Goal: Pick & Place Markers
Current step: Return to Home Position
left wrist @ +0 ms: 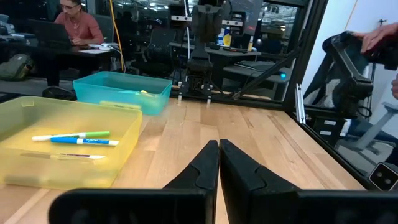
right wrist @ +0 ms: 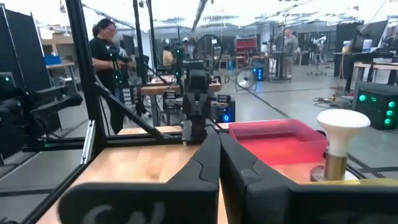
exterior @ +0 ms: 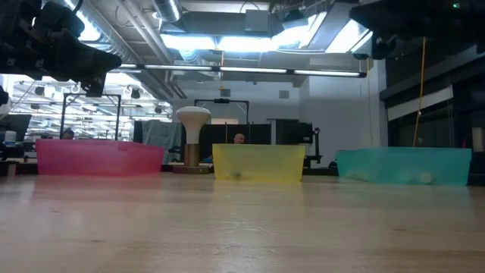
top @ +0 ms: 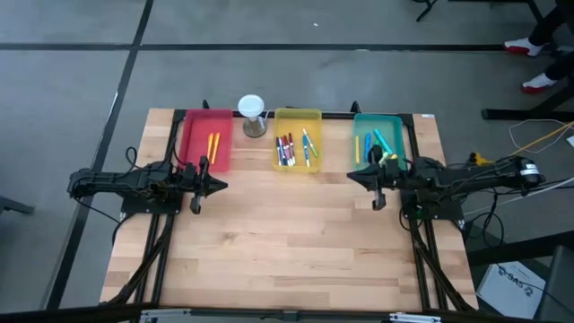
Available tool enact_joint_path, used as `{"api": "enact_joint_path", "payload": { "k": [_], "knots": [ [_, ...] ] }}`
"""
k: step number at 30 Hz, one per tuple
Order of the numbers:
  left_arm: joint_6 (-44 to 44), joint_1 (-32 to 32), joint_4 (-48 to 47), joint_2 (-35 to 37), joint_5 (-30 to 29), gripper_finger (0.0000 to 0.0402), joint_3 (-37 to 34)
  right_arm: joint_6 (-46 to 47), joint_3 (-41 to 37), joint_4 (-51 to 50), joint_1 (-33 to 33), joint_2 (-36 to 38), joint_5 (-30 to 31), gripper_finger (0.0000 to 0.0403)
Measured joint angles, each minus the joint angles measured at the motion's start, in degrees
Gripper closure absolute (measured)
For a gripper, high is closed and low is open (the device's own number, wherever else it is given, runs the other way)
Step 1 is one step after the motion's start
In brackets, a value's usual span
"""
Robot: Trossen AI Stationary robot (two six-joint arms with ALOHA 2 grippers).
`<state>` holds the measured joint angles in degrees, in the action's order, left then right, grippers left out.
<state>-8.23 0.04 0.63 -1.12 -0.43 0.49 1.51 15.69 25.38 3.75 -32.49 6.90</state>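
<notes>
All the markers lie inside the trays along the table's far edge. Two orange and yellow markers point(top: 213, 146) are in the red tray point(top: 192, 127). Several red, blue and green markers point(top: 291, 148) lie in the yellow tray point(top: 311, 116), and they show as the markers point(left wrist: 81, 140) in the left wrist view. Green, blue and yellow markers point(top: 378, 144) are in the teal tray point(top: 393, 122). My left gripper point(top: 224, 186) point(left wrist: 219, 148) hovers shut just near of the red tray. My right gripper point(top: 351, 176) point(right wrist: 219, 138) hovers shut beside the teal tray's near left corner. The two grippers point toward each other.
A white-topped hourglass-like object point(top: 252, 115) point(right wrist: 341, 134) stands between the red and yellow trays at the far edge. Bare wooden tabletop point(top: 287, 242) stretches between the arms and toward the near edge. People are in the room beyond the table.
</notes>
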Motion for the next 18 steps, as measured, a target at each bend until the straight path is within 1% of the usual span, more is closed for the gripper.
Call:
{"api": "enact_joint_path", "payload": {
  "k": [10,14,18],
  "knots": [
    [0.0,0.0,0.0,0.0,0.0,0.0391,0.0,3.2,-6.9,0.4,0.0,9.0,-0.1,0.0401],
    [0.0,0.0,0.0,0.0,0.0,0.0393,0.0,3.6,-8.0,0.5,0.0,11.5,-2.5,0.0401],
    [0.0,0.0,0.0,0.0,0.0,0.0390,0.0,4.4,-10.1,0.5,0.0,14.7,-2.8,0.0401]
  ]
}}
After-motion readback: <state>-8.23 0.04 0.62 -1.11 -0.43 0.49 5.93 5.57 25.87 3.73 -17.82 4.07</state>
